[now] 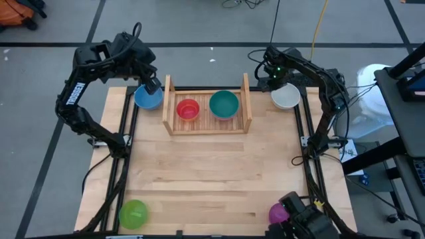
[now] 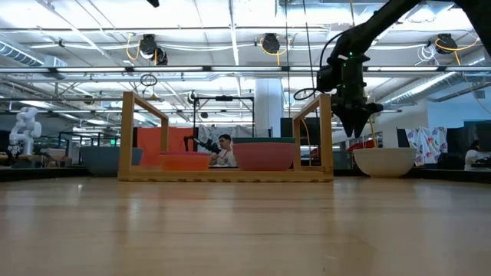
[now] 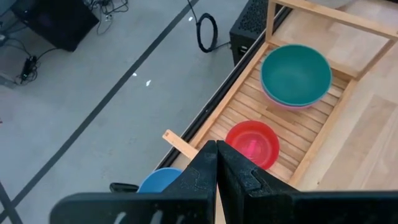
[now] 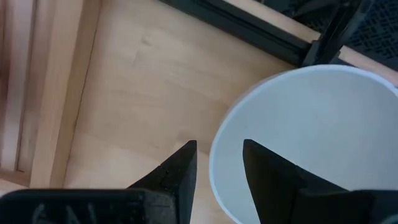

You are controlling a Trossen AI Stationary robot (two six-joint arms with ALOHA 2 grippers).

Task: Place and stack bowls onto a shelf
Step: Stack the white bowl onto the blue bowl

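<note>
The light-wood shelf (image 1: 207, 126) stands at the table's far middle. On its slats sit a red bowl (image 1: 188, 109) and a teal bowl (image 1: 224, 104) nested in a pink bowl (image 3: 292, 104). A blue bowl (image 1: 146, 98) rests on the table left of the shelf, and a white bowl (image 1: 285, 96) right of it. My left gripper (image 3: 216, 165) is shut and empty, high above the blue bowl's far right side. My right gripper (image 4: 217, 158) is open just above the white bowl's left rim (image 4: 214, 155), one finger on each side of the rim line, clear of it (image 2: 357, 130).
A green bowl (image 1: 133, 214) sits at the table's near left corner and a purple-magenta bowl (image 1: 279, 212) at the near right. The wide middle of the tabletop (image 1: 212, 172) is bare wood. The shelf's right side stands close to my right gripper only.
</note>
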